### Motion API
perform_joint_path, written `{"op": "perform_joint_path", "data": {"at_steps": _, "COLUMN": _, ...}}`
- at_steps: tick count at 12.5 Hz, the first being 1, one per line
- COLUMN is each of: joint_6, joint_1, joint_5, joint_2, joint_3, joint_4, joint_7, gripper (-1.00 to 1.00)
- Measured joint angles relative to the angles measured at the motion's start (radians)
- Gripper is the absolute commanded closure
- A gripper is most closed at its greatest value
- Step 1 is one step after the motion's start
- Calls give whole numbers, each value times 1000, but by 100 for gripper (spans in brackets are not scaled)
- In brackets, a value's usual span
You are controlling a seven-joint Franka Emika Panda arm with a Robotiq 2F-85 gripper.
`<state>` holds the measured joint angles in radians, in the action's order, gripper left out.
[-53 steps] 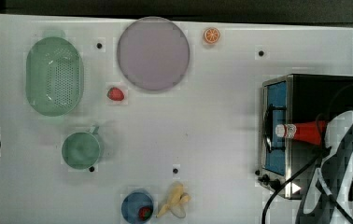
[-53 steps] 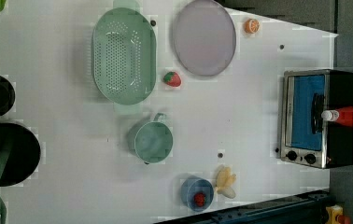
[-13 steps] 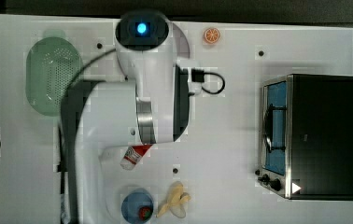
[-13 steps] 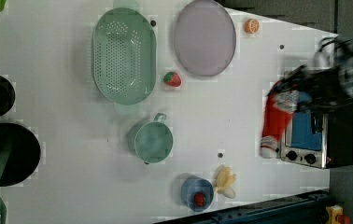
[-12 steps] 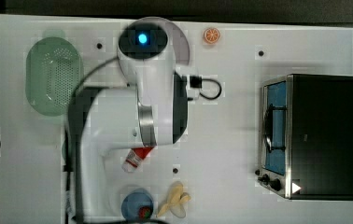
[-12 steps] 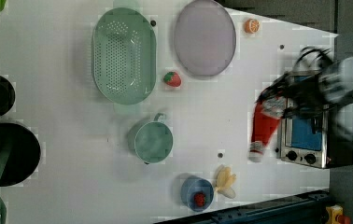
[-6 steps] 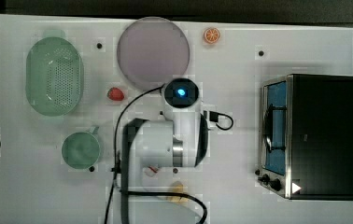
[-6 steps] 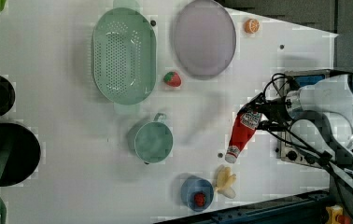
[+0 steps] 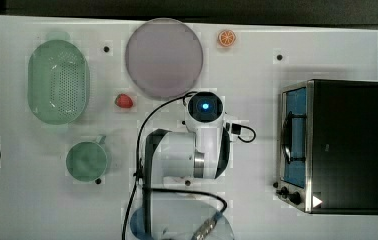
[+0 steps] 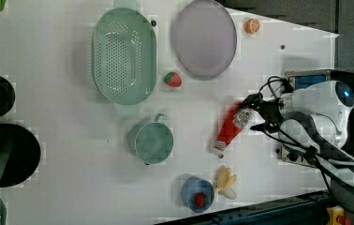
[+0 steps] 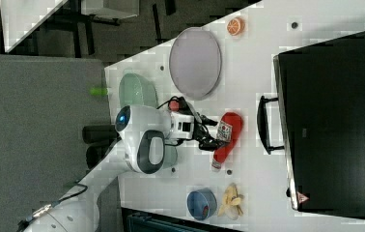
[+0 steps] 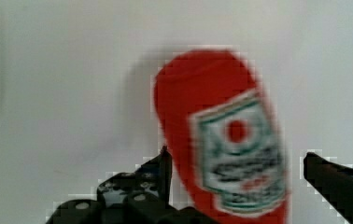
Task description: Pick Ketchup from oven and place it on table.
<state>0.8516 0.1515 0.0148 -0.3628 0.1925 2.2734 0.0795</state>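
The tool (image 12: 235, 186) has just sprung wide open (gripping nothing), leaving the Ketchup (image 10: 231, 126) on the desk (image 10: 72, 187) mid-frame in the left view, so placement looks done.

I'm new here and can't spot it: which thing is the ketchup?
Find the black toaster oven at the left view's right. Just left of it on the white table, beside the arm's pincer, lies the ketchup: a slim red bottle with a white label, far longer than the small strawberry.

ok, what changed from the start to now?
Ketchup left the oven top and now lies on the table near the cup. The gripper carried it over and has opened around it. Plate, colander, cup, strawberry, banana unmoved.
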Motion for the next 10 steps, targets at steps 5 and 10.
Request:
{"op": "perform_joint_path", "data": {"at_steps": 5, "joint_6": -87, "joint_1": -7, "joint_5": -19, "joint_2": 104, "joint_3": -6, "joint_4": -20, "joint_7": 25, "gripper": -100}}
{"op": "perform_joint_path", "data": {"at_steps": 10, "joint_6": -367, "joint_1": -10, "joint_5": -39, "joint_2": 385, "joint_3": -22, "joint_4": -258, "joint_7": 49, "gripper": -100}}
